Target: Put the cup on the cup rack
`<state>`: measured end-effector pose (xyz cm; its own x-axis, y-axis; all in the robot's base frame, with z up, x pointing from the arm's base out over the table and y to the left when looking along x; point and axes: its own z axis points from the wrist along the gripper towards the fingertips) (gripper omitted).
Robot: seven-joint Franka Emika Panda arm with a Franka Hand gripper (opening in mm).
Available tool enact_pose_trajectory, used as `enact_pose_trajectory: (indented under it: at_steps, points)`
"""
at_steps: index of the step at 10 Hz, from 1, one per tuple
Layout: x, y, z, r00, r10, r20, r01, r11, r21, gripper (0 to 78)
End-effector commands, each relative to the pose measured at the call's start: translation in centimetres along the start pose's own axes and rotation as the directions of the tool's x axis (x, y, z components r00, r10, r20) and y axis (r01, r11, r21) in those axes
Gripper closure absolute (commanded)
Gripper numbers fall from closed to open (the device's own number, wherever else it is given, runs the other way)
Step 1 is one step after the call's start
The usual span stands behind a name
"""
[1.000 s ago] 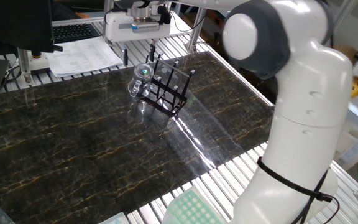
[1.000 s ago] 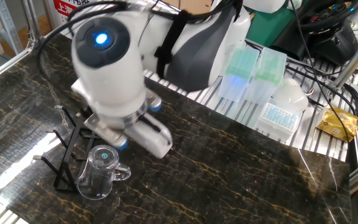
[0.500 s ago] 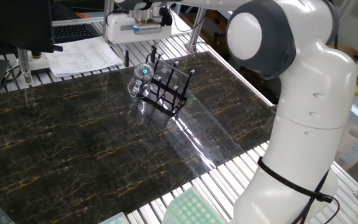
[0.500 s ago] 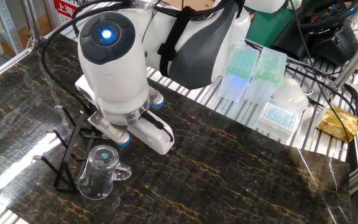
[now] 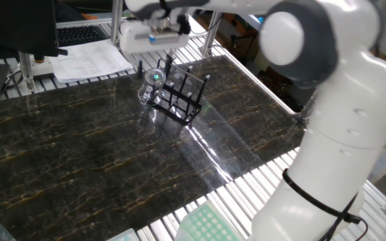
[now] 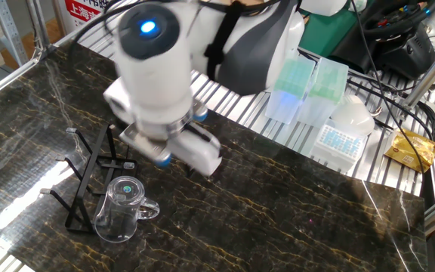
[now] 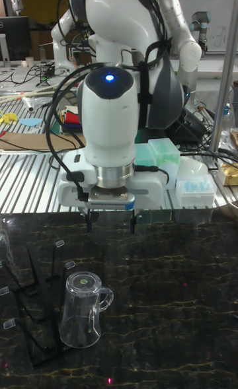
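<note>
A small clear glass mug (image 7: 82,310) with a side handle rests upside down on a peg at one end of the low black wire rack (image 7: 33,310) on the dark, gold-veined marble-look tabletop (image 7: 178,310). The tall fixed view alone shows the white arm's two-finger gripper (image 7: 110,220) head-on — its thin dark fingers (image 7: 88,219) spread apart, empty, hanging above and clear of the mug. In the other fixed view the blurred gripper body (image 6: 174,147) hides the fingers, though the mug (image 6: 119,209) and its handle, pointing away from the rack (image 6: 89,181), show plainly. One fixed view, looking from behind the arm, shows the rack's upright pegs (image 5: 183,94) — the mug (image 5: 151,87) just below the gripper (image 5: 154,62).
</note>
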<state>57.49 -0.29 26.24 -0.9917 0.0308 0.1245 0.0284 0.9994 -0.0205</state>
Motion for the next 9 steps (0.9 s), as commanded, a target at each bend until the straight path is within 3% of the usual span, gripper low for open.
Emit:
enact_pose_trajectory:
  at_steps: [1,5,6,9]
  points:
    - [0.5,-0.3,1.0,0.999,-0.029,0.027,0.029,1.000,-0.010,0.1]
    - [1.3,0.7,0.3,1.000,-0.011,0.006,0.011,1.000,-0.001,0.1]
    - [1.9,1.3,-0.1,1.000,-0.005,-0.001,0.005,1.000,0.015,0.1]
    - [2.4,1.7,-0.9,1.000,-0.010,0.001,0.010,1.000,0.017,0.1]
